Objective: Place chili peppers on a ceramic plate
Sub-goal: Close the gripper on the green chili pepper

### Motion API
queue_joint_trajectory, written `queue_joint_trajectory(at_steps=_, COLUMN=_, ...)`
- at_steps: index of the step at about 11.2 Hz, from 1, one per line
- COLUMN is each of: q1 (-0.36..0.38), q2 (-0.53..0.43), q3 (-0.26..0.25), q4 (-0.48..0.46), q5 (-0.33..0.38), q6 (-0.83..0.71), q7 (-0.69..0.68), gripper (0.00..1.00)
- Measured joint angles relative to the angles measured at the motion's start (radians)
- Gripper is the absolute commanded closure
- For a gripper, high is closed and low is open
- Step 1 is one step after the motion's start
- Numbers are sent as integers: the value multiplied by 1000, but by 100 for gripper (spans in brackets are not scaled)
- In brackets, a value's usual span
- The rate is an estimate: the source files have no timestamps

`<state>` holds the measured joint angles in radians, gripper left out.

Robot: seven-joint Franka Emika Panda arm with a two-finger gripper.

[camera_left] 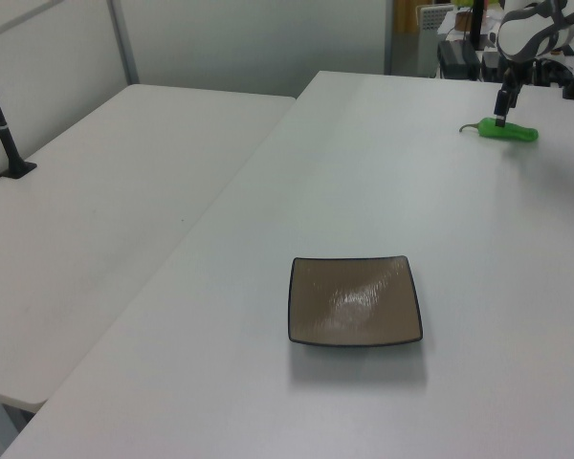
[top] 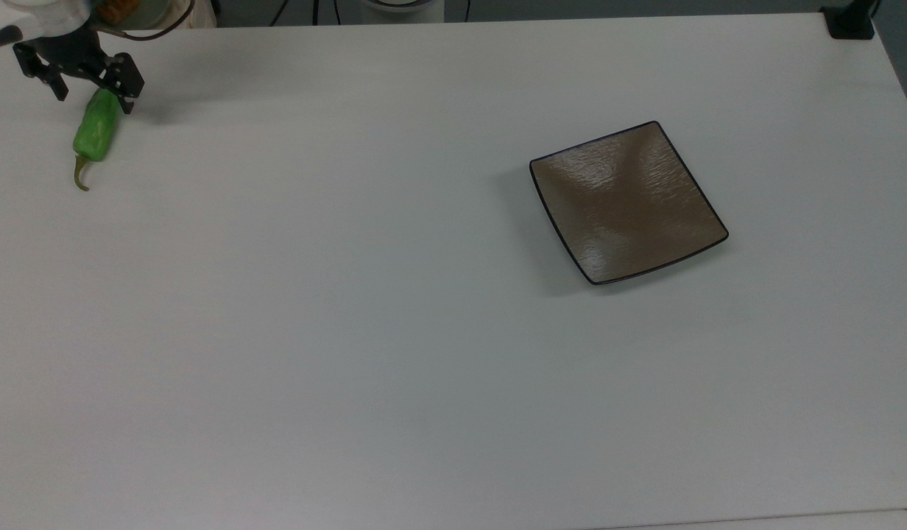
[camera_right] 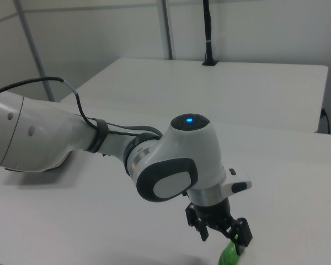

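Gripper (top: 91, 92) at far-left corner of table (top: 394, 353) in top view, fingers spread apart, holding nothing. Chili pepper (top: 96, 134) directly under fingertips, lying flat on table; one finger (top: 126, 96) at pepper's blunt end, stem pointing away from gripper. Ceramic plate (top: 627, 202) well apart, toward top view's right, bare.

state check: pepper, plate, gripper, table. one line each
chili pepper: lying flat on the table, not gripped, stem curling toward the top view's bottom
ceramic plate: upright on the table, nothing on it, far from the pepper
gripper: open, fingers spread above the pepper's blunt end
table: white, holding the pepper and the plate
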<state>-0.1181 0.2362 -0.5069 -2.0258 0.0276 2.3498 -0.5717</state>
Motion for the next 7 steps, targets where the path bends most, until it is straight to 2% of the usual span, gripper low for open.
queue_joint_trajectory(at_steps=2, q1=-9, q2=6, q3=-2, q4=-1, q5=11, q6=0, q7=-15, gripper=0)
queue_joint_trajectory(at_steps=5, q1=-8, q2=58, q3=-2, q4=-2, q5=69, q6=36, q7=-26, gripper=3)
queue_joint_trajectory(at_steps=6, q1=-7, q2=79, q3=-1, q4=-2, q5=74, q6=61, q7=-29, gripper=9)
queue_joint_trajectory(at_steps=7, q1=-7, q2=97, q3=-1, q4=-2, q5=74, q6=86, q7=-32, gripper=26)
